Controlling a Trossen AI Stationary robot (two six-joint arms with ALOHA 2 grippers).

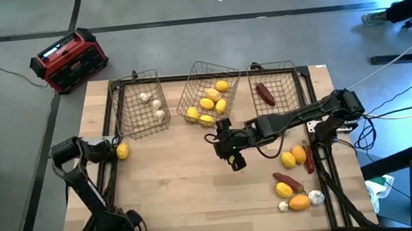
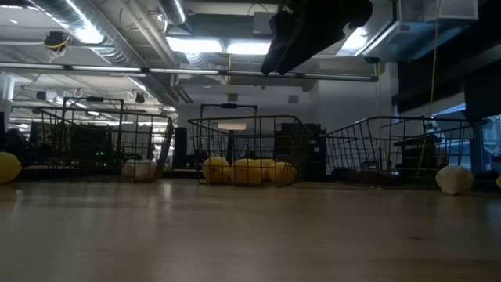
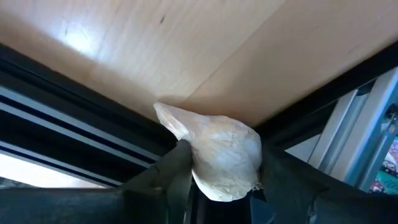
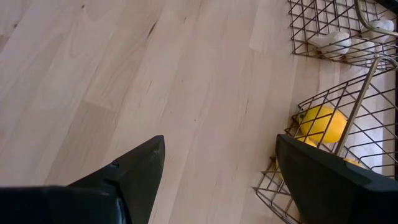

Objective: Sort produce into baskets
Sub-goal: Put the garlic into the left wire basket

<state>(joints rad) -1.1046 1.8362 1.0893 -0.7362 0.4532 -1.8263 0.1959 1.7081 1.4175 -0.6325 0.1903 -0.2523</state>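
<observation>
**Gripping garlic bulb at left table edge**

left gripper (image 1: 112, 149): fingers (image 3: 177, 165) closed in on a garlic bulb (image 3: 224, 155), touching it on both sides. Garlic bulb sits at the left edge of the table (image 1: 184, 201), beside the dark frame rail

right gripper (image 4: 221, 143): jaws wide apart, nothing between them, above the table centre, just in front of the middle basket (image 1: 203, 74), which holds lemons

loose produce (image 1: 296, 190) lies near the table's front right corner

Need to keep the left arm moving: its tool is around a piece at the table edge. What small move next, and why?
Probably lift straight up a little. The left tool has its fingers against both sides of the piece, which rests on the table beside the dark rail, so rising clears both.
</observation>
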